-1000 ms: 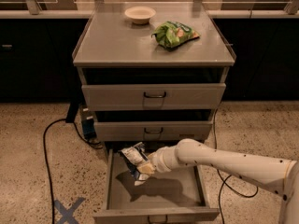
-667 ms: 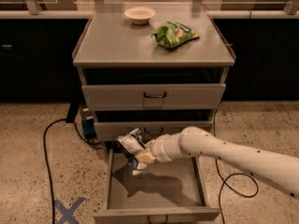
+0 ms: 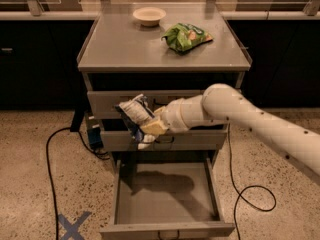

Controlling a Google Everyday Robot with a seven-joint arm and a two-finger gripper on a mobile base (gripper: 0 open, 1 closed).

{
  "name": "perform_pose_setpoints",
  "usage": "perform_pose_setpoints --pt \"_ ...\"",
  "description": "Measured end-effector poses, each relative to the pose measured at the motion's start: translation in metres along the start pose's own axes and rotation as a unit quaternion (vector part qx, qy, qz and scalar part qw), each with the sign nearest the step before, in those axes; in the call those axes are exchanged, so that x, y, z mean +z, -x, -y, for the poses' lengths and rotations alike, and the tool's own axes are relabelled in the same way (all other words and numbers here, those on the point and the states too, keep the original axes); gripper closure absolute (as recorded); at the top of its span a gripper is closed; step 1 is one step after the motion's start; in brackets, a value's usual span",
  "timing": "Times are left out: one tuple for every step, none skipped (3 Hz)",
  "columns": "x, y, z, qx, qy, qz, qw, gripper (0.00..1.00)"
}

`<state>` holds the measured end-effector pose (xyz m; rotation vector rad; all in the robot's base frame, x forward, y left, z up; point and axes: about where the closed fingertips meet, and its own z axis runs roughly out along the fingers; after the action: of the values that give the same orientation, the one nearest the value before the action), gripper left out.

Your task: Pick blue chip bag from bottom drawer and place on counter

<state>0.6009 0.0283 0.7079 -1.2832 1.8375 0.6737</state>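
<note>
My gripper [image 3: 146, 128] is shut on the blue chip bag [image 3: 133, 115], a crinkly dark blue bag with white patches. It holds the bag in the air in front of the top and middle drawer fronts, well above the bottom drawer [image 3: 165, 196]. The bottom drawer is pulled open and its tray shows only a shadow. The counter [image 3: 125, 46] is the grey top of the cabinet, above and behind the bag. My white arm comes in from the lower right.
A green chip bag [image 3: 186, 37] and a pale bowl [image 3: 149, 16] lie on the counter's far half. Black cables [image 3: 50, 154] trail on the speckled floor to the left and right of the cabinet. A blue tape cross [image 3: 72, 226] marks the floor at lower left.
My gripper has lifted the blue chip bag up out of the bottom drawer to the height of the upper drawer fronts. The camera view has not shifted.
</note>
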Motion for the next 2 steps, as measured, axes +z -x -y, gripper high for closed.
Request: perform_pose_setpoints --pt "-0.0341 0.0573 0.0259 -0.011 0.003 0.038 0.9992 1.00" --pt "-0.0342 0.0574 0.0260 -0.011 0.003 0.038 0.9992 1.00"
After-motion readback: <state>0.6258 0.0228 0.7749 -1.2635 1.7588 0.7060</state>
